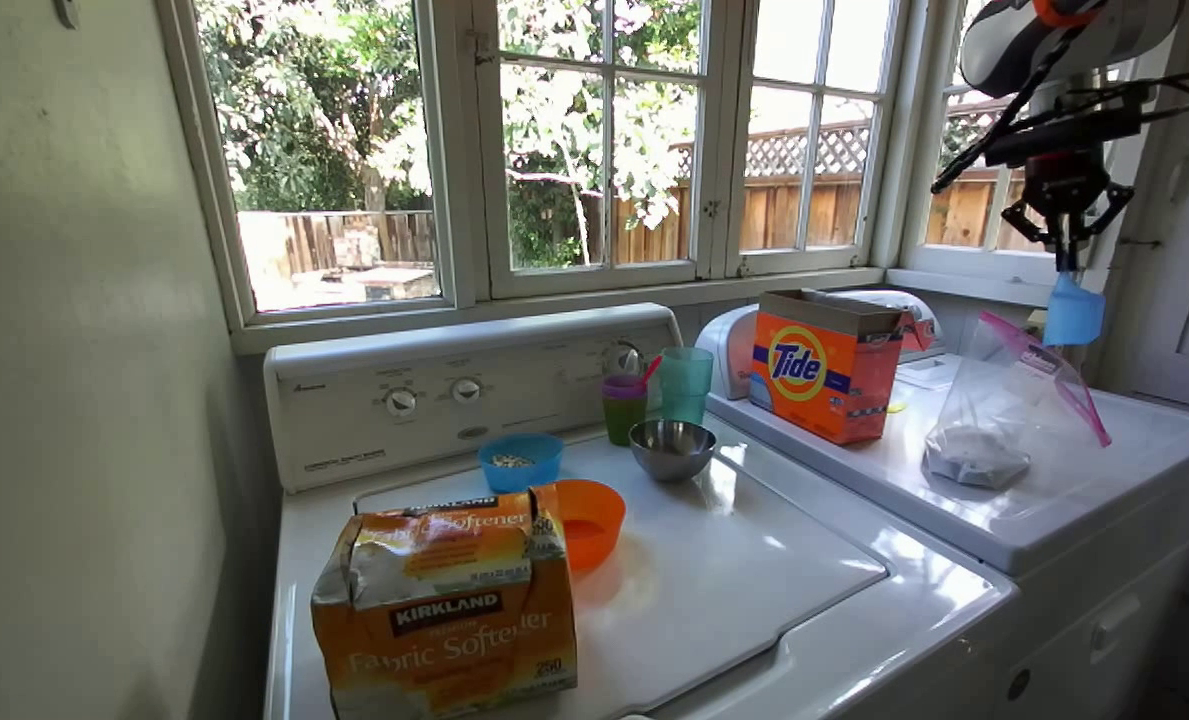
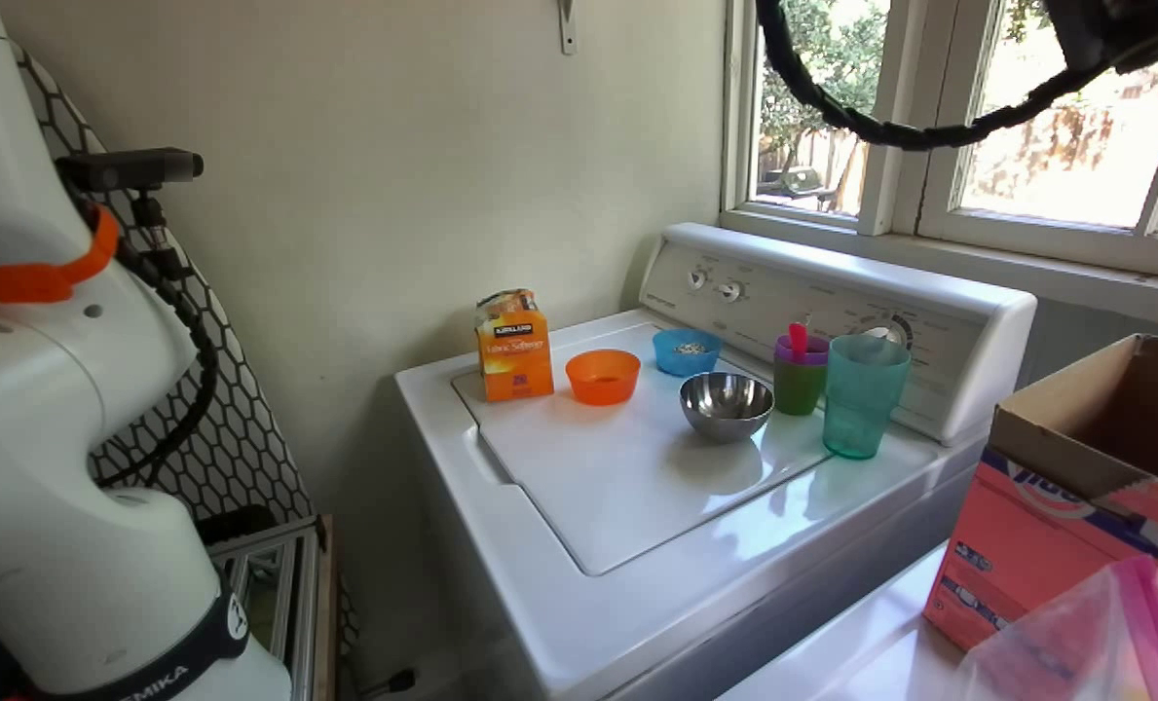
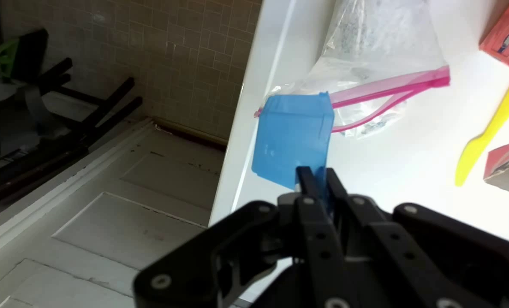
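My gripper (image 3: 318, 174) is shut on the thin handle of a translucent blue scoop (image 3: 293, 134). In an exterior view the gripper (image 1: 1064, 262) points down, with the scoop (image 1: 1073, 312) hanging beneath its fingertips. Below, on the white machine top, stands a clear zip bag (image 1: 979, 445) with a pink seal and whitish powder at its bottom. The wrist view shows the scoop overlapping the mouth of the bag (image 3: 378, 42); whether they touch I cannot tell. Beside the bag are an orange Tide box (image 1: 819, 370) and a yellow plastic utensil (image 3: 485, 132).
The neighbouring machine (image 2: 579, 487) bears an orange bowl (image 2: 603, 378), a blue bowl (image 2: 686, 353) with pale bits, a steel bowl (image 2: 725, 414), a green-purple cup (image 2: 799, 385), a teal cup (image 2: 863, 399) and a Kirkland box (image 2: 515, 355). Windows (image 1: 604, 160) stand behind.
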`<state>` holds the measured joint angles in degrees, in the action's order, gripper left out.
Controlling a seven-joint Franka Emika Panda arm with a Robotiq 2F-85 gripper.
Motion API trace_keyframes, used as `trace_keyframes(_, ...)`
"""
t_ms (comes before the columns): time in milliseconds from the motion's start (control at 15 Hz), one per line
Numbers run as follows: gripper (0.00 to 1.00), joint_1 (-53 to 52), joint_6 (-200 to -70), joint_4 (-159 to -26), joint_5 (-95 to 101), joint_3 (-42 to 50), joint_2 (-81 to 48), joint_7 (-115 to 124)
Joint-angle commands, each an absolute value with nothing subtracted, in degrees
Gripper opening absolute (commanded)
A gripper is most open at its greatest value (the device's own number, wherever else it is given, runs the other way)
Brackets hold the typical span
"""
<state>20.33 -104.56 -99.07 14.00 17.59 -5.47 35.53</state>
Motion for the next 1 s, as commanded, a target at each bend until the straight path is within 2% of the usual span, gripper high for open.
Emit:
trace_keyframes(0, 0.02, 19.40, -102.08, -99.27, 15.76, 18.53, -3.27, 34.58)
trace_keyframes(533, 0.02, 19.47, -106.53, -100.00, 19.19, 18.37, -2.00, 37.35)
trace_keyframes(600, 0.08, 19.61, -104.62, -98.74, 18.84, 18.47, -2.56, 35.68)
trace_keyframes(733, 0.08, 19.58, -105.09, -98.74, 18.84, 18.47, -2.62, 36.00)
trace_keyframes(800, 0.02, 19.58, -105.15, -98.74, 18.84, 18.47, -2.63, 36.05)
trace_keyframes(933, 0.02, 19.88, -103.51, -96.63, 17.54, 18.70, -4.77, 35.60)
